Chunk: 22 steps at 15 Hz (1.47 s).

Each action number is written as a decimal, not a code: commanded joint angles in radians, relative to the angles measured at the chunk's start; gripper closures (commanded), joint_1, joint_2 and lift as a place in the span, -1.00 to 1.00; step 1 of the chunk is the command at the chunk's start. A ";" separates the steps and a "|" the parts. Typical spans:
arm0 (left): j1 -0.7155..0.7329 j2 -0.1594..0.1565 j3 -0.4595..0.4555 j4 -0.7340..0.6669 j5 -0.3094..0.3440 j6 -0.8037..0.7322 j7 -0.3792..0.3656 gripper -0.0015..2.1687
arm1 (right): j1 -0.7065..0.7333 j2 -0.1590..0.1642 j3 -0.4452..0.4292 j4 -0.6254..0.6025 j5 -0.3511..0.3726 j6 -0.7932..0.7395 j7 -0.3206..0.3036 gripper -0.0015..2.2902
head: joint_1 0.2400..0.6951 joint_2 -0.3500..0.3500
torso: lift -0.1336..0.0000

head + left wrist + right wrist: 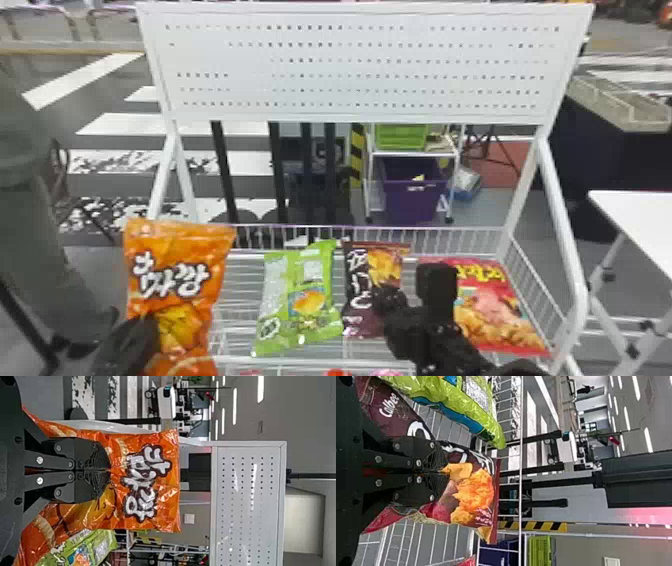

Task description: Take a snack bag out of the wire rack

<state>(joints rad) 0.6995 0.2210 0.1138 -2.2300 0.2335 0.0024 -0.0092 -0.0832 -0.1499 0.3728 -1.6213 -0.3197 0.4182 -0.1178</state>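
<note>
At the head view's left, my left gripper (131,345) is by the lower part of an upright orange snack bag (185,250), over the wire rack's left side. In the left wrist view, the left gripper (107,470) is shut by the orange bag (166,494). My right gripper (394,300) is at the dark brown bag (361,290) inside the wire rack (450,240). From the right wrist, the right gripper (440,471) shows shut on the brown bag's (474,490) front, its fingers hiding part of the print.
A green bag (300,295) lies in the rack left of the brown one, and a red bag (500,310) lies to its right, partly behind my right arm. White side posts and a perforated panel (350,65) frame the rack. A white table (635,225) stands at right.
</note>
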 commanded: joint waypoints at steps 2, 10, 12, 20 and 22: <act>0.000 -0.002 -0.003 0.000 -0.002 0.000 0.000 0.90 | 0.056 -0.019 -0.002 -0.101 0.007 0.001 -0.037 0.96 | 0.14 0.00 | 1.00; 0.002 0.001 -0.016 -0.010 -0.005 -0.003 0.000 0.90 | 0.413 -0.123 -0.140 -0.595 0.064 -0.032 -0.085 0.96 | 0.14 0.00 | 1.00; -0.003 0.000 -0.017 -0.008 -0.005 -0.003 0.000 0.90 | 0.534 -0.139 -0.199 -0.654 0.077 -0.130 -0.063 0.96 | 0.14 0.00 | 1.00; -0.008 -0.002 -0.029 -0.008 -0.006 -0.003 0.000 0.90 | 0.913 -0.069 -0.488 -0.743 0.113 -0.354 0.135 0.96 | 0.14 0.00 | 1.00; -0.008 -0.003 -0.029 -0.008 -0.006 -0.003 0.000 0.90 | 0.936 -0.053 -0.555 -0.749 0.093 -0.348 0.179 0.96 | 0.14 0.00 | 1.00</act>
<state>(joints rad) 0.6918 0.2179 0.0845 -2.2378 0.2270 -0.0007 -0.0092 0.8335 -0.2161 -0.1345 -2.3654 -0.2142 0.0656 0.0543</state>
